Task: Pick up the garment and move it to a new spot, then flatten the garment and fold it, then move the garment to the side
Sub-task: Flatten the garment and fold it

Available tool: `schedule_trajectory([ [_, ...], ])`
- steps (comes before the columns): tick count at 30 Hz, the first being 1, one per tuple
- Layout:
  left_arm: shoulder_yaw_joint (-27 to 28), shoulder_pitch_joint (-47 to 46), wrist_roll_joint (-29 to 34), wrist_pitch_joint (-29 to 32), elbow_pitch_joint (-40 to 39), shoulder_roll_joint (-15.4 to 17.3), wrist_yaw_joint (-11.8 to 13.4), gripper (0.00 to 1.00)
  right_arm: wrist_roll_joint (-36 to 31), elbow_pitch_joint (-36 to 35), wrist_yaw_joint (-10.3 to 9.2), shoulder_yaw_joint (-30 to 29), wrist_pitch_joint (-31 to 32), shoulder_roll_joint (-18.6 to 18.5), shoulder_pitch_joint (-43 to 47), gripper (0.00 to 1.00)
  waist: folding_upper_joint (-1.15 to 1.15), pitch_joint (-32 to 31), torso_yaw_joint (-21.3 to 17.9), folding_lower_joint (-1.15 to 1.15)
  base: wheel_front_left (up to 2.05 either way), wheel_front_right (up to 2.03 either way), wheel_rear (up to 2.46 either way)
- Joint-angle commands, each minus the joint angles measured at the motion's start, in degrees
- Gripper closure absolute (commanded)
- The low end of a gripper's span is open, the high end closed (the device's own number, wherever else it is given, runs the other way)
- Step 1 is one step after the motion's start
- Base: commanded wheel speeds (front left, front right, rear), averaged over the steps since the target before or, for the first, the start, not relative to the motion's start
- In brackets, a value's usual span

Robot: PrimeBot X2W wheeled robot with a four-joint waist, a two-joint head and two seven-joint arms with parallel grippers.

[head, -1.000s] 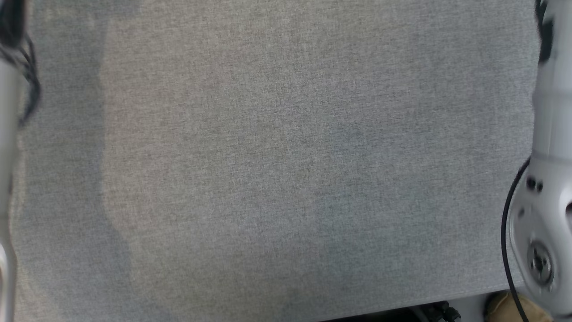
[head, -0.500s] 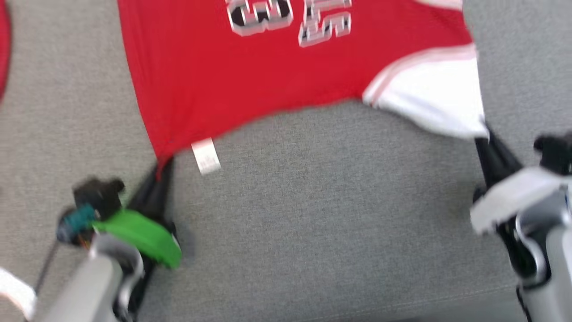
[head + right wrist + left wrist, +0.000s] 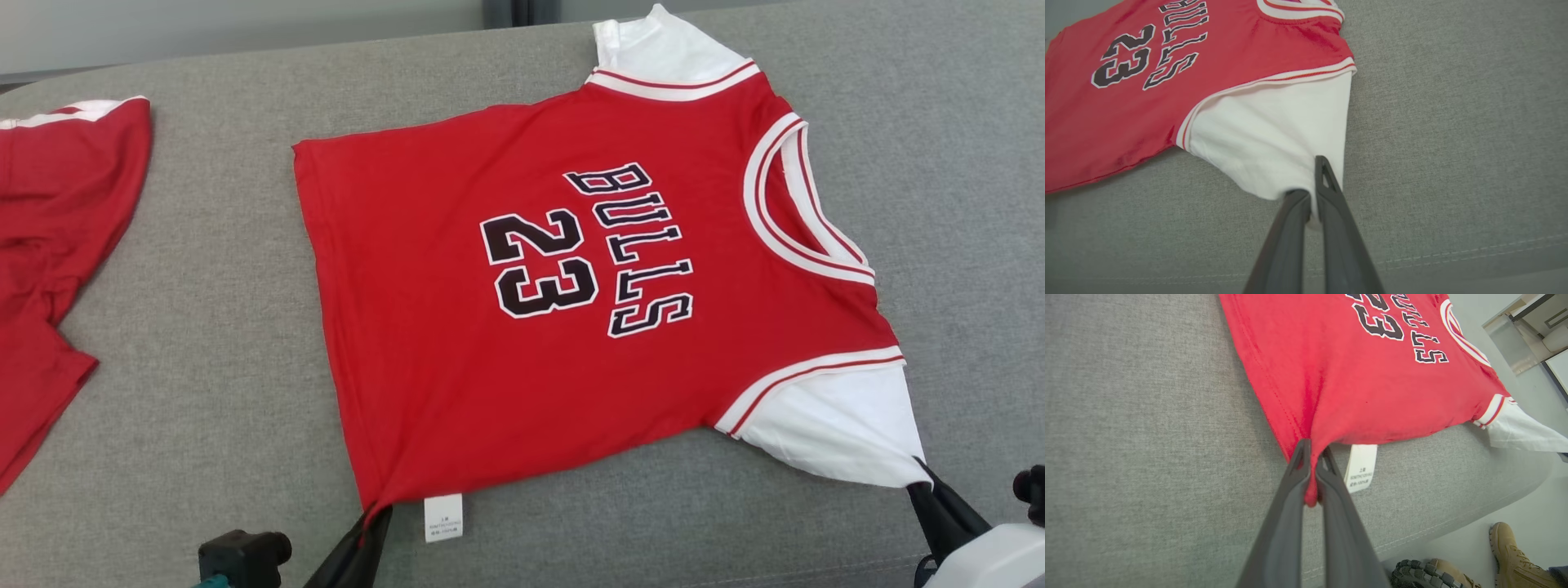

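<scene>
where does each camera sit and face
head view: from the head, down onto the red jersey on the grey cushion; left gripper, right gripper at bottom.
left wrist view: along the left gripper, shut on the hem corner.
right wrist view: along the right gripper, shut on the white sleeve.
shared: both wrist views show the 23 print.

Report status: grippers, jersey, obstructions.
Left gripper shut on jersey hem corner. Right gripper shut on white sleeve. Jersey spread flat on couch. Second red garment apart, left.

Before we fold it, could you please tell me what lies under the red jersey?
The jersey lies on the grey cushion; a white label pokes out under its near hem. Anything beneath its middle is covered.
</scene>
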Motion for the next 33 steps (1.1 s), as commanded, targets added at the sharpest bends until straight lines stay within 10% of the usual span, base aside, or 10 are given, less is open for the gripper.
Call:
schedule_trajectory([
  [1, 0.51, -0.74, 0.44, 0.56, -0.57, 1.32, 0.41, 1.00, -0.38, -0.64, -0.07, -0.20, 0.73, -0.49, -1.57, 1.00, 0.00, 0.48, 0.03, 0.01, 0.00, 0.00, 0.00],
  [18, 3.60, -22.69, -3.74, 15.67, -0.34, 2.51, 0.55, 1.00, -2.80, 4.81, -0.07, 5.26, 15.10, -9.01, -35.67, 1.00, 0.00, 8.17, 2.46, 0.01, 0.00, 0.00, 0.00],
  [26, 2.84, -28.83, -4.27, 17.73, 6.60, 0.15, -0.22, 0.97, -5.78, 11.90, -0.06, 7.69, 12.36, -8.28, -44.15, 1.00, 0.00, 10.40, 3.23, 0.01, 0.00, 0.00, 0.00],
  [28, 2.75, -28.74, -4.93, 17.30, 7.25, -0.57, -0.75, 0.00, -6.20, 13.24, -0.07, 7.87, 11.23, -7.69, -44.61, 0.00, 0.00, 10.40, 3.16, 0.01, 0.00, 0.00, 0.00],
  [33, 4.50, -24.95, -6.26, 14.69, 5.70, -0.68, -0.23, 0.00, -6.82, 13.10, -0.08, 7.24, 8.61, -7.27, -41.84, 0.00, 0.00, 9.21, 2.63, 0.01, 0.00, 0.00, 0.00],
])
